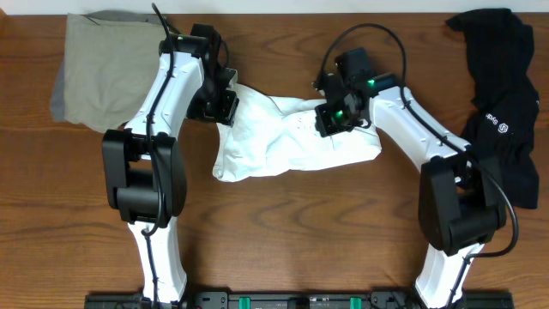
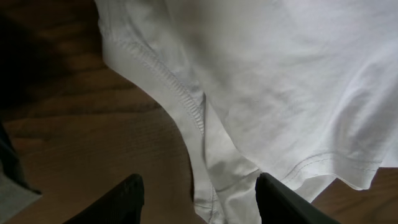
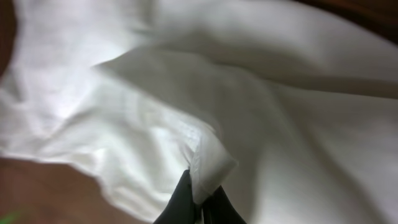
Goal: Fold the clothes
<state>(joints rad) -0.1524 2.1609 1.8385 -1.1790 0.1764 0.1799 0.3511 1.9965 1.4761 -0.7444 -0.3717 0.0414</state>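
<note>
while both arms lean in over the wooden table (image 1: 283, 223), a khaki-tan garment (image 1: 99, 69) lies folded at the far left corner beside the left arm. a black garment (image 1: 506, 103) sits crumpled along the right edge. neither touches the white t-shirt (image 1: 274, 146).

shirt lies mid-table between the arms, long axis left to right, bunched and wrinkled, stitched hem showing at its left end.

left gripper (image 2: 199, 190): fingers apart, straddling that hem.

right gripper (image 3: 200, 202): fingers together, pinching a raised fold right of the shirt's middle.
</note>
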